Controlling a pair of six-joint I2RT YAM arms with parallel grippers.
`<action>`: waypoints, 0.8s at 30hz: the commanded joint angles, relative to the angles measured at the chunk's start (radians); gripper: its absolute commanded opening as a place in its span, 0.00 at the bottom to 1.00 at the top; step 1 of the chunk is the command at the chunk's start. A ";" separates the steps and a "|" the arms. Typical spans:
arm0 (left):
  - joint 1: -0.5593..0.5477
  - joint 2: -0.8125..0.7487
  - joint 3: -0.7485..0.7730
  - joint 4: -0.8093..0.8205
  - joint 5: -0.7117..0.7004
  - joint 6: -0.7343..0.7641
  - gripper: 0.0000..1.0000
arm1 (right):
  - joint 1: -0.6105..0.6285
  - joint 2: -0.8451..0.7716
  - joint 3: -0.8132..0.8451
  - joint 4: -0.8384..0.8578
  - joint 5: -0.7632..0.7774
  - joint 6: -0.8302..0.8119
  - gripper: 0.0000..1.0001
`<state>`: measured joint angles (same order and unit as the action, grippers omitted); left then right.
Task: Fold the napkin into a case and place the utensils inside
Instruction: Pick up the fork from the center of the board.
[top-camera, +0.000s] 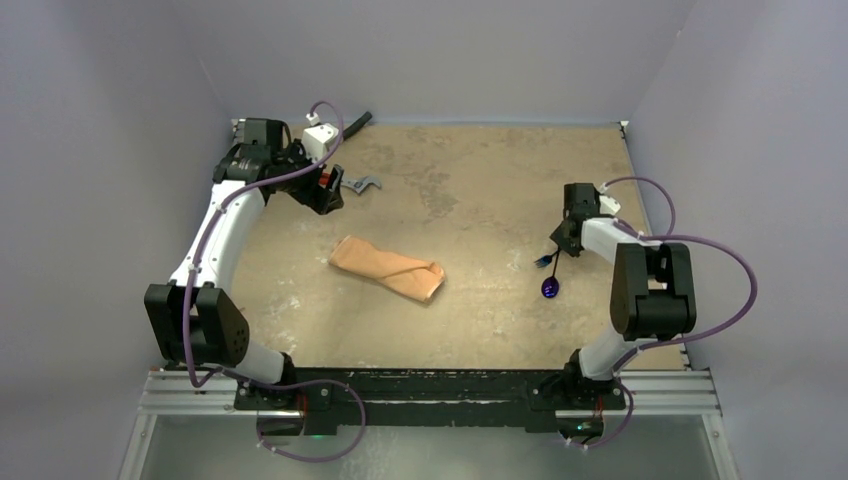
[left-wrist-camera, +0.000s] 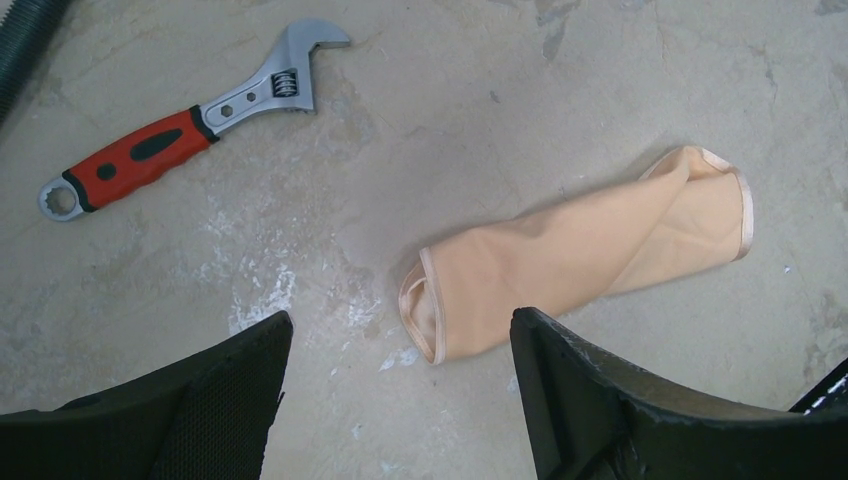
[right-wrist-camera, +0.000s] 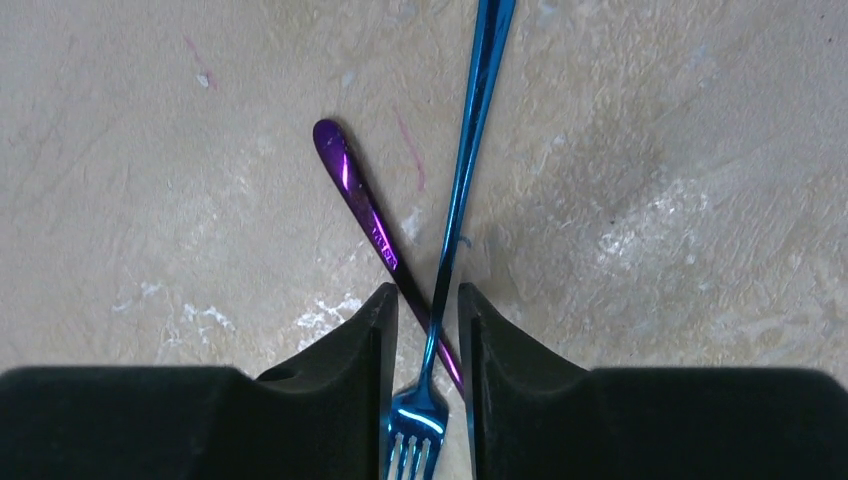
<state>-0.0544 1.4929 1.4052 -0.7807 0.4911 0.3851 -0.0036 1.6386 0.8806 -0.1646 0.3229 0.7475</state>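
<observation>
**Top view:** the napkin (top-camera: 388, 270) lies mid-surface (top-camera: 470, 190), folded into a long narrow pouch, at a slant. The fork (top-camera: 545, 261) & spoon (top-camera: 549, 289) sit well to its right, just under the right gripper (top-camera: 558, 240). The left gripper (top-camera: 327, 193) hangs far left beside the wrench (top-camera: 362, 185), apart from the napkin. We judge the fold done, so the step in hand is picking up the utensils.

**Left wrist view:** the left gripper is wide open w/ nothing in it. The napkin lies ahead, w/ one looped end nearest the camera. The wrench & the hose (left-wrist-camera: 22, 35) lie up left; we leave both alone.

**Right wrist view:** the fork crosses the spoon right between the fingers (right-wrist-camera: 340, 385). The jaws stand narrow, w/ a slim gap each side of the fork's neck. We can't tell if they bite yet.

**To do it well:**
- We'd squeeze at the crossing so both pieces get caught.
- We'd keep the tips down on the surface, b/c both pieces are thin & slick.
- The spoon runs at an angle toward one finger, so it may pivot or slip out. We'd check the hold before lifting.
- We'd lift slow & level.
- We reckon the left gripper should then move to the napkin's looped end & steady it for loading.
</observation>
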 joint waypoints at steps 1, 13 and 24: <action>0.006 -0.021 0.003 0.003 -0.019 0.014 0.78 | -0.022 0.011 0.011 0.021 0.012 -0.001 0.29; 0.006 -0.023 0.005 0.015 -0.025 -0.001 0.78 | -0.017 -0.075 0.020 0.014 0.057 -0.046 0.00; 0.006 -0.011 0.024 -0.002 0.039 -0.006 0.86 | 0.301 -0.226 0.113 0.001 -0.009 -0.220 0.00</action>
<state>-0.0544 1.4929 1.4044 -0.7799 0.4736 0.3832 0.1577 1.4559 0.9363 -0.1642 0.3664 0.6338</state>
